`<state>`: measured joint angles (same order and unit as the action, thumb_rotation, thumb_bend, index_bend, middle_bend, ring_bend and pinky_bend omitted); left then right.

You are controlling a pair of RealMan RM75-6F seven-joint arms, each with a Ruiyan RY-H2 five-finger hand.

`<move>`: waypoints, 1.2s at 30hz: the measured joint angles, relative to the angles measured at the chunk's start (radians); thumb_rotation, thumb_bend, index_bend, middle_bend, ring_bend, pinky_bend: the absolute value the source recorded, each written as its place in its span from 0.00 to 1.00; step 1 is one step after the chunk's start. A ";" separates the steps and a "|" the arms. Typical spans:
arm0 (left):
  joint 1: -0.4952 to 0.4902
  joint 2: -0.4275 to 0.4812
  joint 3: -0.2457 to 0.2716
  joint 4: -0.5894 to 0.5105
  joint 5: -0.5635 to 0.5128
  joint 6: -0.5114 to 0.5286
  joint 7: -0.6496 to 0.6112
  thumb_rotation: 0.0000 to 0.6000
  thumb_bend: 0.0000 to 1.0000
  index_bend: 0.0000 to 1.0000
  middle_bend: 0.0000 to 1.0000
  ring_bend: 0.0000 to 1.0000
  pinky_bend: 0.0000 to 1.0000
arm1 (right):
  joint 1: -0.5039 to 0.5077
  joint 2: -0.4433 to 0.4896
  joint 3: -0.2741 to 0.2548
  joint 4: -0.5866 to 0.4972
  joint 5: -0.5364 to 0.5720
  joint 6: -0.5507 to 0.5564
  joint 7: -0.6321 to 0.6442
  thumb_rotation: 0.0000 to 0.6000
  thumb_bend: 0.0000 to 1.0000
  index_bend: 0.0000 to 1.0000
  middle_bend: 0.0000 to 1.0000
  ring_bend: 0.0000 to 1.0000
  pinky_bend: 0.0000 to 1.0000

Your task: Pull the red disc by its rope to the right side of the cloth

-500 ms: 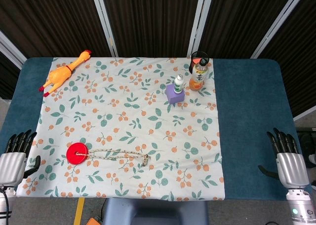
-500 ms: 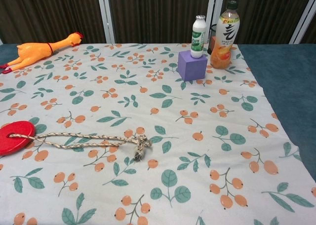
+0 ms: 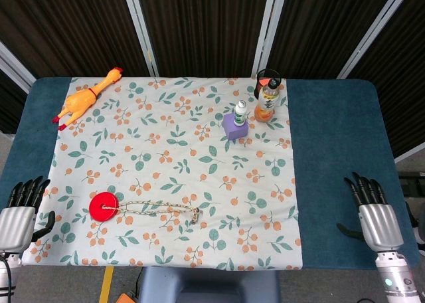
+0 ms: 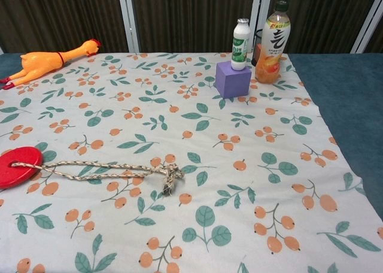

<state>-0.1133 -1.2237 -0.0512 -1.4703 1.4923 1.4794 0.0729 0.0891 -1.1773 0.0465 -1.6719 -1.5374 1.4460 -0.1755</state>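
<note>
The red disc [image 3: 104, 206] [image 4: 18, 166] lies flat near the left front of the floral cloth [image 3: 179, 143]. Its braided rope [image 3: 156, 208] [image 4: 96, 168] runs rightward across the cloth and ends in a knot [image 3: 195, 216] [image 4: 172, 176]. My left hand [image 3: 18, 213] hovers off the cloth's left front corner, fingers apart, holding nothing. My right hand [image 3: 373, 213] is over the blue table right of the cloth, fingers spread and empty. Neither hand shows in the chest view.
A yellow rubber chicken [image 3: 83, 100] [image 4: 48, 60] lies at the far left. A purple block [image 3: 235, 125] [image 4: 233, 79] carries a small white bottle [image 3: 240, 109] [image 4: 240, 44]. Beside it stands an orange drink bottle [image 3: 267, 100] [image 4: 271, 42]. The blue table [image 3: 339, 143] borders the cloth.
My right hand has shifted a little left and toward the cloth. The left hand, disc and rope have not moved.
</note>
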 measured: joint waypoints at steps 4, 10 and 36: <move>0.001 0.005 0.000 0.004 -0.006 -0.004 -0.005 0.86 0.53 0.00 0.01 0.00 0.04 | 0.061 0.012 0.014 -0.060 -0.020 -0.065 -0.052 1.00 0.22 0.00 0.00 0.00 0.00; 0.013 0.009 0.003 0.010 -0.016 0.003 -0.013 0.86 0.53 0.00 0.01 0.00 0.04 | 0.206 0.022 0.062 -0.149 -0.005 -0.261 -0.123 1.00 0.22 0.00 0.00 0.00 0.00; 0.041 -0.006 0.001 0.068 -0.065 -0.007 -0.047 0.85 0.53 0.00 0.01 0.00 0.04 | 0.912 -0.238 0.130 -0.118 0.592 -0.821 -0.494 1.00 0.22 0.00 0.00 0.00 0.00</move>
<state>-0.0726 -1.2296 -0.0498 -1.4021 1.4271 1.4723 0.0262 1.0012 -1.4156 0.1761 -1.7895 -0.9453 0.6248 -0.6693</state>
